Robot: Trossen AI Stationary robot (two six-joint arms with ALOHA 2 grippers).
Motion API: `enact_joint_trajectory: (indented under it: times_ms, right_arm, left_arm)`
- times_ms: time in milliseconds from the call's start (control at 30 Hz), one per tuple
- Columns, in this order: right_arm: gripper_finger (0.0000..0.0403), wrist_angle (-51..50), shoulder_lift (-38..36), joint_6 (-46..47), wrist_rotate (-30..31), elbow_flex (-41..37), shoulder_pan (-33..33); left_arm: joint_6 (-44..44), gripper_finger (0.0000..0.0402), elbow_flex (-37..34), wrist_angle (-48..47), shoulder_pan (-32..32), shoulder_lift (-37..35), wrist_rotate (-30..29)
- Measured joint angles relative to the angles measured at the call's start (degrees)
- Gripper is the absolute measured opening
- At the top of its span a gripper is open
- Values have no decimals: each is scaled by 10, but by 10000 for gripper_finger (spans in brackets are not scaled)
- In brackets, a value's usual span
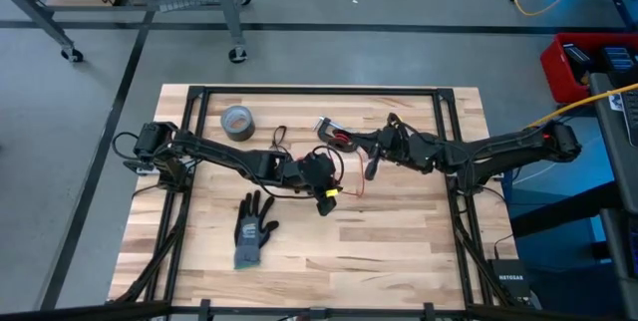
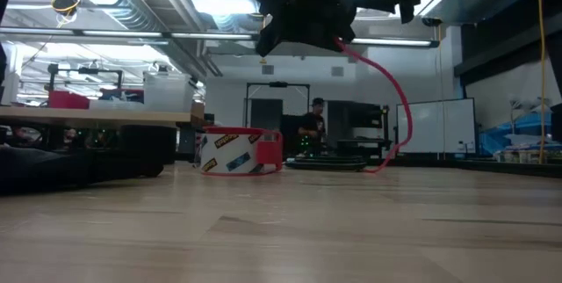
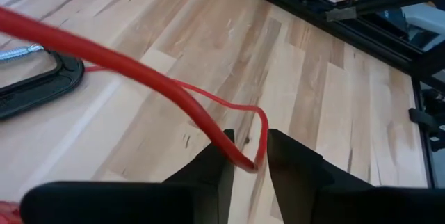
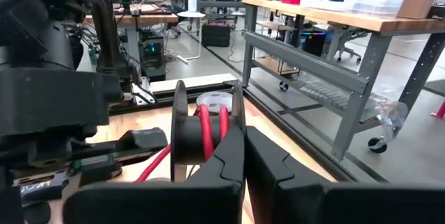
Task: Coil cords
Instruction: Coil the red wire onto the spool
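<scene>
Room: a workshop with a grey floor around a pale wooden table (image 1: pixel 399 251); benches and a person far off show in the low view.
Glove: a dark glove (image 1: pixel 253 229) lies at about 7 o'clock on the table, well apart from the work.
Tape roll: the grey duct-tape roll (image 1: pixel 237 122) sits at about 10 o'clock, not part of the job.
Left gripper: the left gripper (image 3: pixel 245 165) is near the table's middle, its fingers a little apart with the red cord (image 3: pixel 139 74) running between them; I cannot tell whether they pinch it or merely bracket it.
Red cord: it runs from the left fingers up and over towards the right arm, one thin loop sagging to the wood (in the low view it arcs down in a bow).
Black cord: a small black loop (image 1: pixel 280 138) lies at about 11 o'clock of centre, untouched.
Right gripper: the right gripper (image 1: pixel 371 166) is just right of centre at about 1 o'clock, fingers together; two red strands lie on a dark spool just ahead of them.
Step in hand: probably feeding red cord into turns.
Doing it well: keep the strand seated deep between the left fingers, hold gentle tension so the slack loop does not snag, and lay each turn beside the one before.
Containers: a red bin stands off the table at the right; the nearest is the round red-edged tape ring (image 2: pixel 239 150), whose inside I cannot see.
</scene>
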Motion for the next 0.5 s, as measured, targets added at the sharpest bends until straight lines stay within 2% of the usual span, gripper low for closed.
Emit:
enact_joint_trajectory:
  times_ms: [500]
  right_arm:
    - [5,-14,-20,0,13,0,0]
  left_arm:
    - [-16,65,0,-13,-2,0,-4]
